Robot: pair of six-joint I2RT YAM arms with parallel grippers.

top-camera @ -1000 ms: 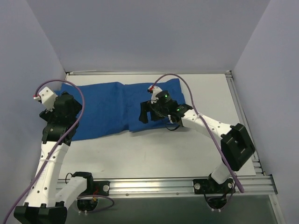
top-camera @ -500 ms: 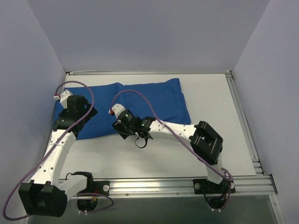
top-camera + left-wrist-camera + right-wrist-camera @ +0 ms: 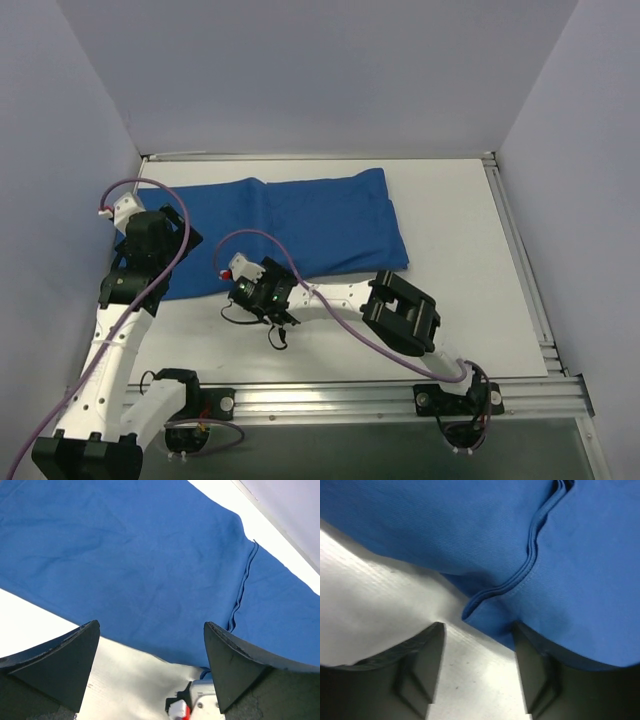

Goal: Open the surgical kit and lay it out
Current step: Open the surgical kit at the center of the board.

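The surgical kit shows as a blue cloth wrap (image 3: 300,220), lying folded and flat along the back of the white table. My left gripper (image 3: 158,240) hovers over the wrap's left end. In its wrist view the left gripper (image 3: 151,630) is wide open above the cloth's near edge (image 3: 150,580), with nothing between the fingers. My right gripper (image 3: 250,288) sits low at the wrap's front edge. In its wrist view the right gripper (image 3: 477,627) is open, and a hemmed cloth corner (image 3: 485,605) lies just ahead of the fingertips. Its right finger (image 3: 535,675) touches the cloth edge.
Grey walls close in the table (image 3: 460,300) on three sides. An aluminium rail (image 3: 330,398) runs along the near edge. My right arm's elbow (image 3: 400,312) lies low across the table's front middle. The right wrist's white and red connector (image 3: 192,707) shows below the left fingers.
My right arm has swung from over the wrap's right half to its front edge further left, and its jaws have narrowed. The left arm has shifted slightly over the left end.
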